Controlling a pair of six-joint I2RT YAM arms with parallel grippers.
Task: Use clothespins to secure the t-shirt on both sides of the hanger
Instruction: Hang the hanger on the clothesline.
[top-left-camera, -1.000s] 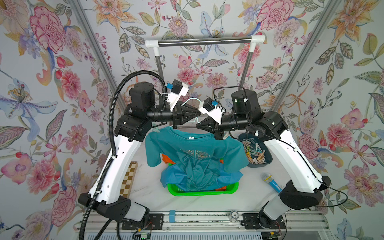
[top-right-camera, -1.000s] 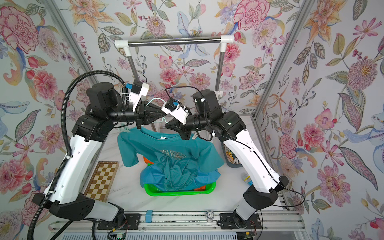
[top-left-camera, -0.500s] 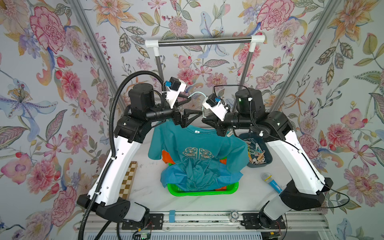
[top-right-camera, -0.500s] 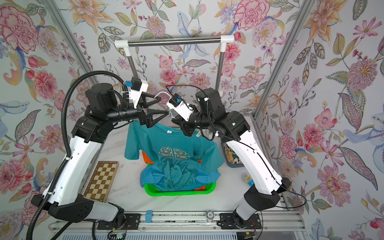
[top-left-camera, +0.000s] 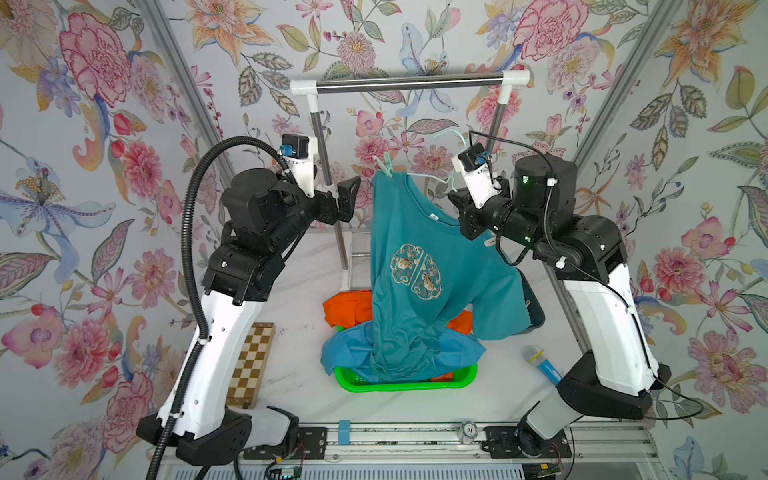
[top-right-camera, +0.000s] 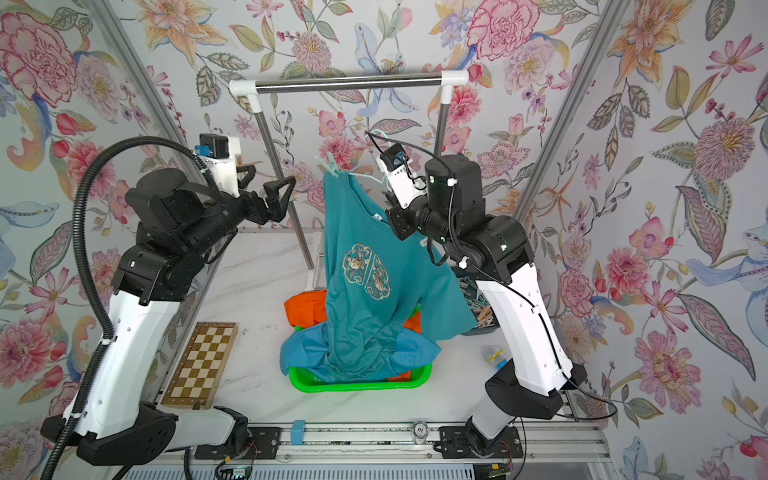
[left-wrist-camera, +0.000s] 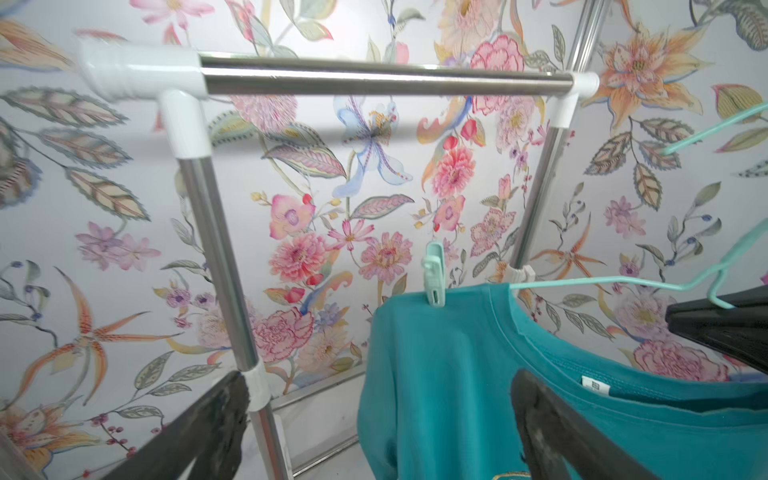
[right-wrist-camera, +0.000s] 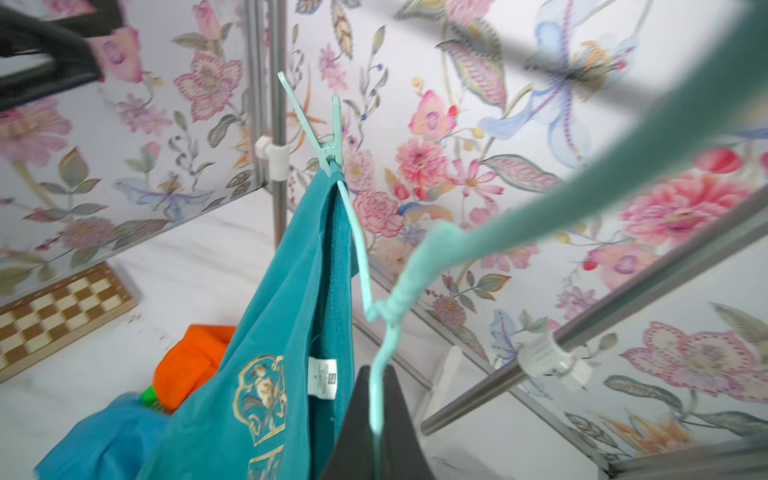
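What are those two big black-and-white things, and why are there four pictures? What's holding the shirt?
They are two robot arms with pinching grippers. Two pictures look down from above; two come from cameras on the wrists. The right gripper is shut on a thin green hanger. Two clothespins clip the teal t-shirt to it. The left gripper is open and empty. On the white table sit a green basket of clothes and a chessboard.

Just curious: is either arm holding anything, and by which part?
The right tool grips the mint hanger by the wire beside its twisted neck; the left tool is open, empty.
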